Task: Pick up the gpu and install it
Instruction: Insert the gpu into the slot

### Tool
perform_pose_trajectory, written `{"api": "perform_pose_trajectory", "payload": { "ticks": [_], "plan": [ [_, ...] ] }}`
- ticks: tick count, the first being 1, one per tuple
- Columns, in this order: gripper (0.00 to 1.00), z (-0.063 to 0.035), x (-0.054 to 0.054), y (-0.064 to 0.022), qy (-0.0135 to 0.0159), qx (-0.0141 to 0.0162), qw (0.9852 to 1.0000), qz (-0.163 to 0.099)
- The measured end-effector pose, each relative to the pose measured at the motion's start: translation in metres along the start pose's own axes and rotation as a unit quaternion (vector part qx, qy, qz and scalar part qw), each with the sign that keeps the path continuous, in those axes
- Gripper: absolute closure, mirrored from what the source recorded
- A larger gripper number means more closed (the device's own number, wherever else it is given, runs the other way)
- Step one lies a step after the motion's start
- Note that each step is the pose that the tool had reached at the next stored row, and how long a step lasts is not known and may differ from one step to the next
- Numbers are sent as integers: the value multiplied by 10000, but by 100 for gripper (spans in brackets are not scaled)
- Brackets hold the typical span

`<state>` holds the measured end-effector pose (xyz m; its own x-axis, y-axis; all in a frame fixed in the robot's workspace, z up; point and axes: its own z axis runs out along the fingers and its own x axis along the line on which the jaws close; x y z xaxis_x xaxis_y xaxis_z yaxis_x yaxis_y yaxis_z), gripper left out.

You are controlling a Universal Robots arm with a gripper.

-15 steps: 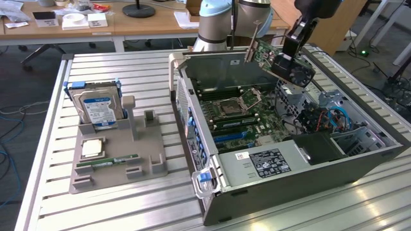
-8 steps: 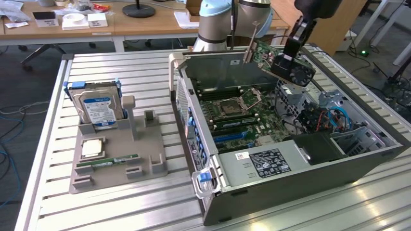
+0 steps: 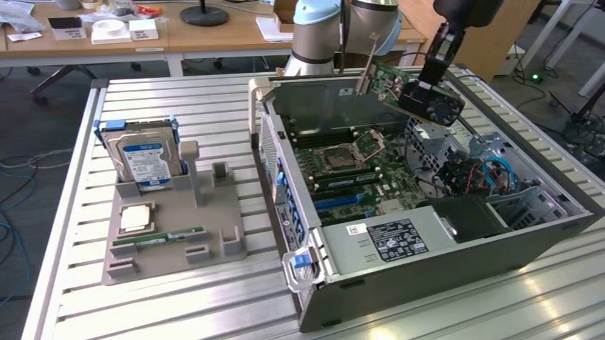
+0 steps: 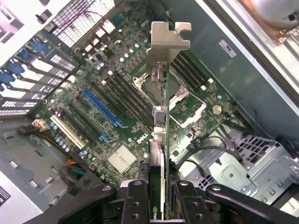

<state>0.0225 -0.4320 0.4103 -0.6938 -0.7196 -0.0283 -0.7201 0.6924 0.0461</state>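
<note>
Claw: clamped on the graphics card; claw (image 4: 158, 198) with one finger (image 4: 135, 203) pressed to each flat side of the card's edge, also seen from outside (image 3: 412, 92).
Graphics card: (image 3: 386, 79) held in the air above the open computer case, near its back wall, touching nothing but the claw; tilted in the exterior view.
Card from the wrist: (image 4: 161, 140) seen edge-on, running away from the fingers over the circuit board.
Bracket: silver metal end plate (image 4: 167, 39) at the far end of the card, away from the claw.
Computer case: (image 3: 416, 276) lying on its side with the cover off, on the slatted metal table (image 3: 189, 106).
Circuit board: (image 3: 345, 166) flat on the case floor, under the card; long blue slot (image 4: 100, 108) beside black slots, none of them filled by the card.
Holder: grey tray (image 3: 170, 258) on the table, at the exterior view's left of the case.
Hard drive: (image 3: 142, 159) blue-labelled, standing upright in the holder.
Memory stick: (image 3: 159, 237) thin and green, lying in the holder.
</note>
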Motion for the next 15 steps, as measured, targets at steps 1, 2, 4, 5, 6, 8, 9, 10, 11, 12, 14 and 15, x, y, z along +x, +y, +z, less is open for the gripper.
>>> {"api": "perform_pose_trajectory", "payload": {
  "ticks": [1, 2, 4, 5, 6, 8, 9, 10, 11, 12, 14, 15],
  "plan": [
    [74, 0, 0, 0, 3, -1, 10000, -55],
    [74, 0, 0, 0, 5, -3, 9999, -113],
    [74, 0, 0, 0, 10, -7, 9997, -236],
    [74, 0, 0, 0, 13, -8, 9996, -297],
    [74, 0, 0, 0, 16, -10, 9994, -358],
    [74, 0, 0, 0, 22, -13, 9988, -482],
    [74, 0, 0, 0, 24, -15, 9985, -544],
    [74, 0, 0, 0, 27, -17, 9982, -605],
    [74, 0, 0, 0, 30, -18, 9978, -666],
    [74, 0, 0, 0, 33, -20, 9973, -733],
    [74, 0, 0, 0, 38, -24, 9963, -853],
    [74, 0, 0, 0, 41, -25, 9958, -911]
  ]
}}
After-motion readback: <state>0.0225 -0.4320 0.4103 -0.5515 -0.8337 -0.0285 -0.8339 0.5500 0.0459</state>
